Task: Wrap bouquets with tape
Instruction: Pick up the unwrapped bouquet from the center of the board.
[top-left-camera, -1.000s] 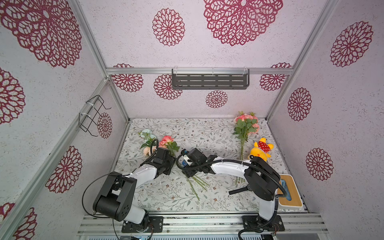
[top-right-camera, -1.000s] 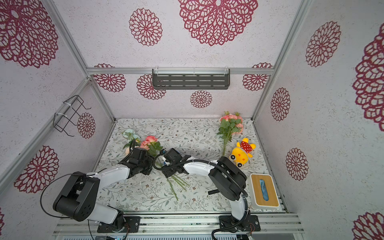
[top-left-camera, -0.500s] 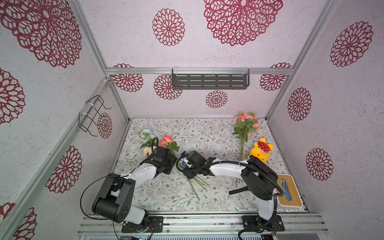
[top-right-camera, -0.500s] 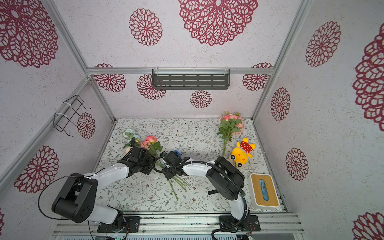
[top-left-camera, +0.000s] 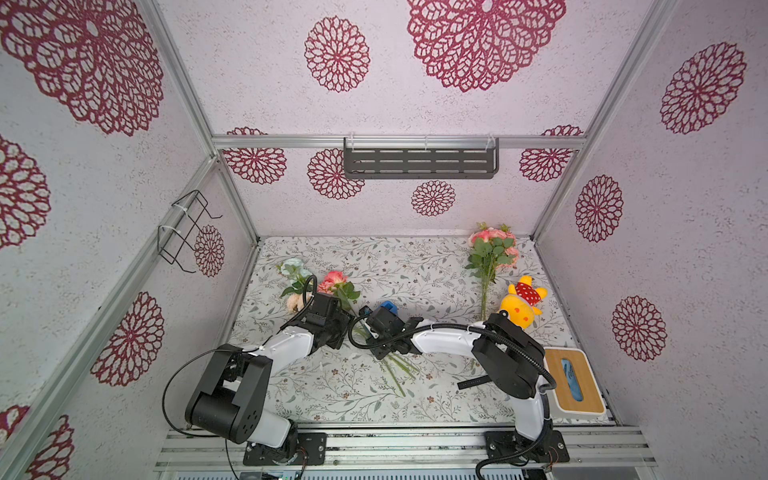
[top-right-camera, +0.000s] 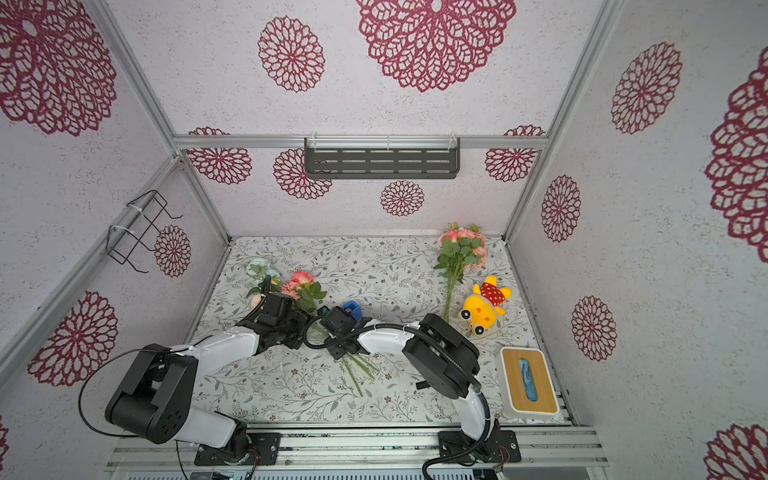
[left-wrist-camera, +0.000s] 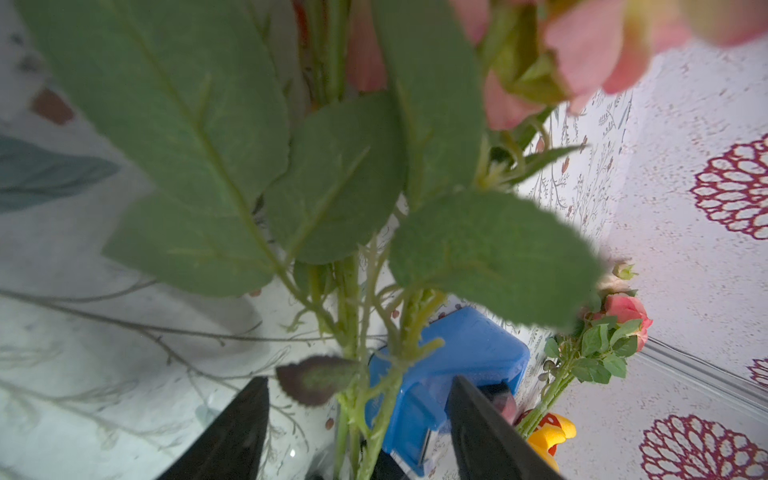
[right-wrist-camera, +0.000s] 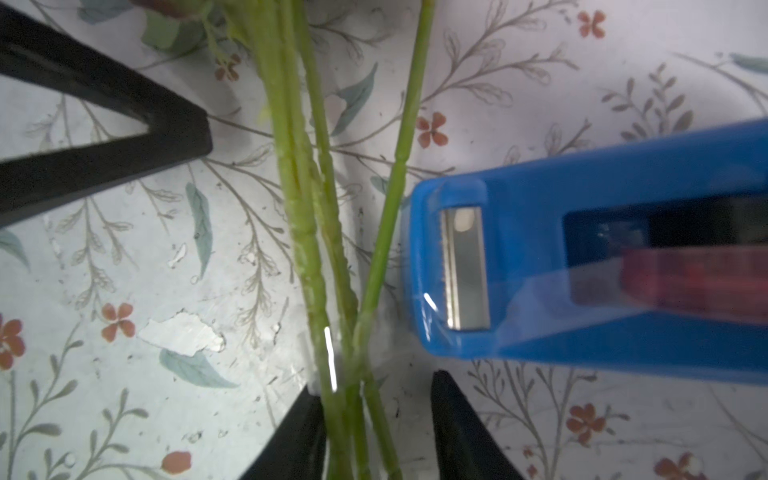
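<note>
Glossy blue plastic tape dispenser (right-wrist-camera: 582, 340), toothed metal blade (right-wrist-camera: 465, 266), matt cloth-like leaves (left-wrist-camera: 340, 178), scuffed floral-print tabletop (right-wrist-camera: 124, 257)

no legible text, labels, brands or numbers

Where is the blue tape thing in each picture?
Top view: the tape dispenser stands mid-scene, close to the green stems.
Top view: the tape dispenser is in the same spot.
Left wrist: the tape dispenser is behind the green stems, partly hidden by them.
Right wrist: the tape dispenser is right beside the green stems.
Shared landmark: the green stems.
</note>
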